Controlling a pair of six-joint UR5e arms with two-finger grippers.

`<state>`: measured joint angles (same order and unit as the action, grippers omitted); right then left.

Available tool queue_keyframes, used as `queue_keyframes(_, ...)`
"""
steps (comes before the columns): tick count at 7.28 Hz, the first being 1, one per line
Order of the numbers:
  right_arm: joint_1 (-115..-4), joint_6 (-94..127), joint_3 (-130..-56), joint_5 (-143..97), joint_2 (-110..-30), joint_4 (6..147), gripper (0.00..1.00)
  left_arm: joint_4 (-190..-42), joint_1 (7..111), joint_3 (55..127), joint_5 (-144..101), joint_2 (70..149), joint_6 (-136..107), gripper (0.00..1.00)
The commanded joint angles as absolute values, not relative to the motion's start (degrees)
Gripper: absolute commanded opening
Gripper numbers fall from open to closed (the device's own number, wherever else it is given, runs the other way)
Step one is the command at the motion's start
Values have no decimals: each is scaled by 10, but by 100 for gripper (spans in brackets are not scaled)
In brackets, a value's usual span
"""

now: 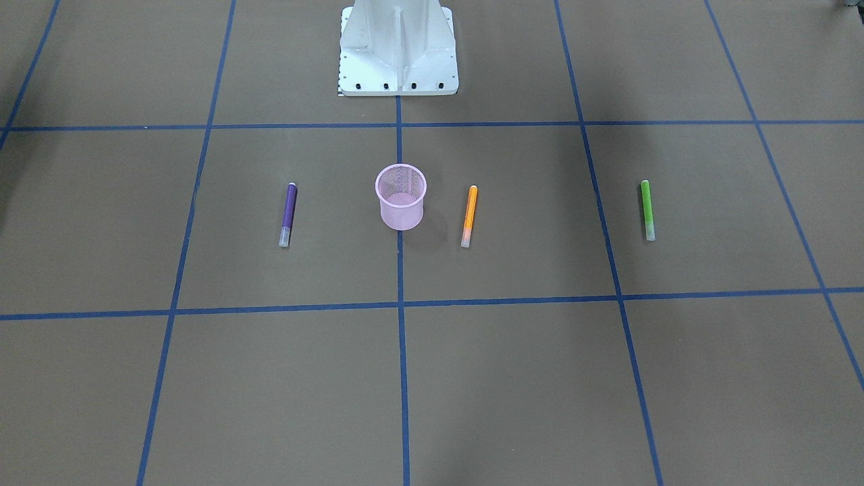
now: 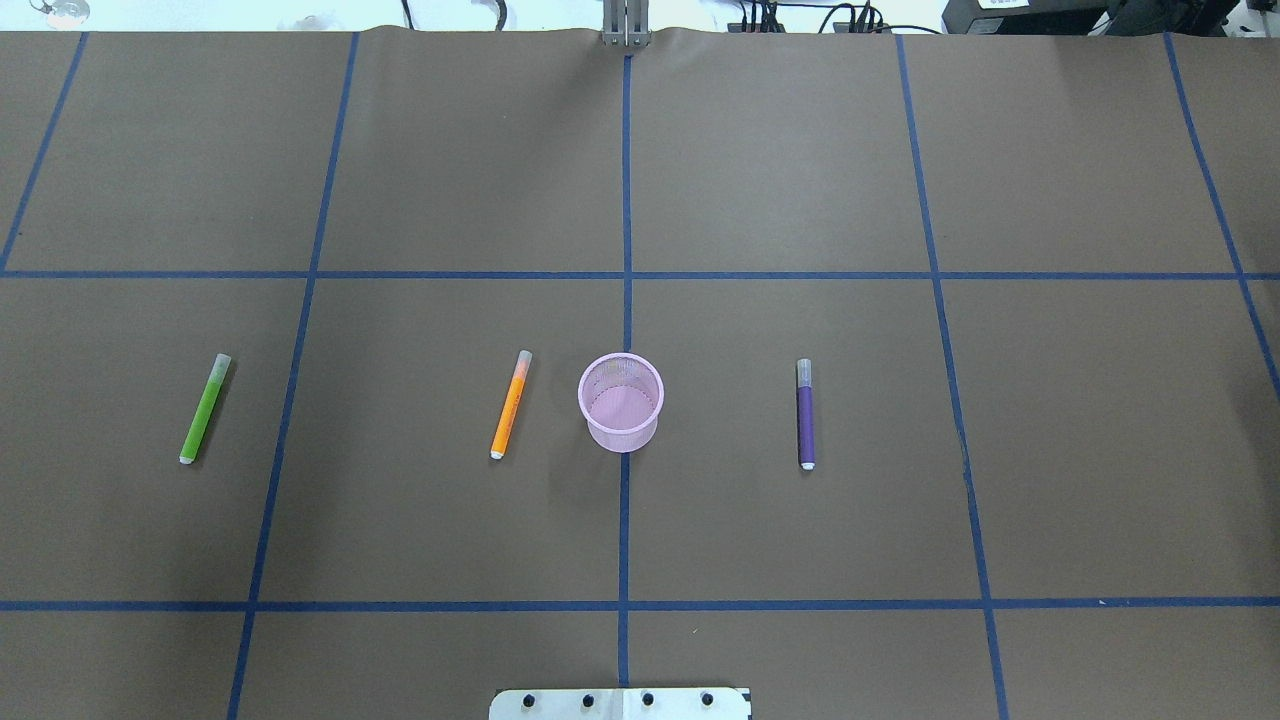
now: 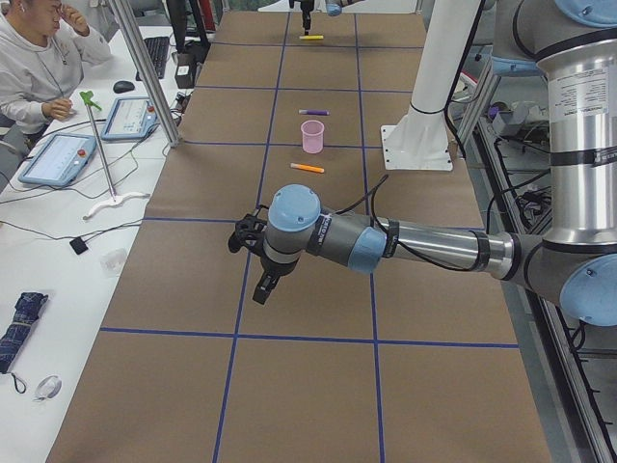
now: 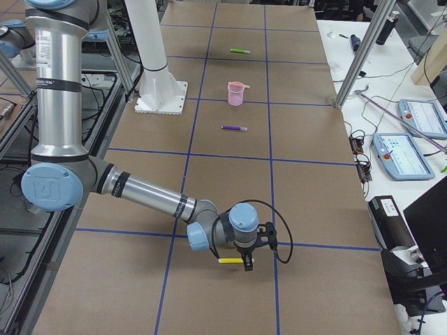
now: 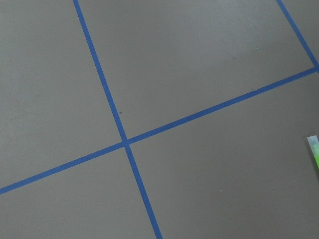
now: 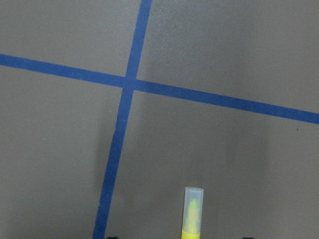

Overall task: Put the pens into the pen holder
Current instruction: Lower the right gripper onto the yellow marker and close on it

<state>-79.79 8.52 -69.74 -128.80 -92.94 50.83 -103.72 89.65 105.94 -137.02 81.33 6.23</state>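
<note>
Black right end effector [image 4: 246, 264] spread wide astride the yellow pen [image 6: 192, 214], lying flat at the right end of the table [image 2: 800, 150]. Cannot tell the state of the left end effector [image 3: 267, 289], hanging near the green pen [image 2: 205, 408]. Farther in, pink mesh pen holder [image 2: 621, 400] standing upright mid-table, orange pen [image 2: 510, 404] just beside it, purple pen [image 2: 805, 414] apart on the other side.

**Reaching out wide to both sides of the pen holder**

Stretches the left arm [image 3: 434, 246] nearly level over the tabletop [image 3: 318, 386], well apart from the pen holder [image 3: 312, 136] on the robot's left of it. Bends the wrist [image 3: 293, 220] so the left end effector [image 3: 265, 289] points down, well above the surface. Carries the right arm [image 4: 140, 192] well apart from the pen holder on the other side, forearm sloping down, right end effector [image 4: 246, 264] pointing straight down. The right pair of fingers stands open; cannot tell how the left pair stands.
</note>
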Motion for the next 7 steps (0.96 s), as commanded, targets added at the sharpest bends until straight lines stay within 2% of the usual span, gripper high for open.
queue_keyframes(1,-796,87,-672,-1285,-930,481,73,-1039,896,1060,-1370,810,62,100)
queue_keyframes(2,-795,86,-672,-1285,-931,480,69,-1039,896,1060,-1370,809,62,100)
queue_keyframes(5,-771,86,-667,-1266,-931,468,66,-1042,896,1059,-1370,809,62,100)
queue_keyframes(7,-771,87,-652,-1266,-931,457,48,-1042,896,1059,-1370,809,62,100)
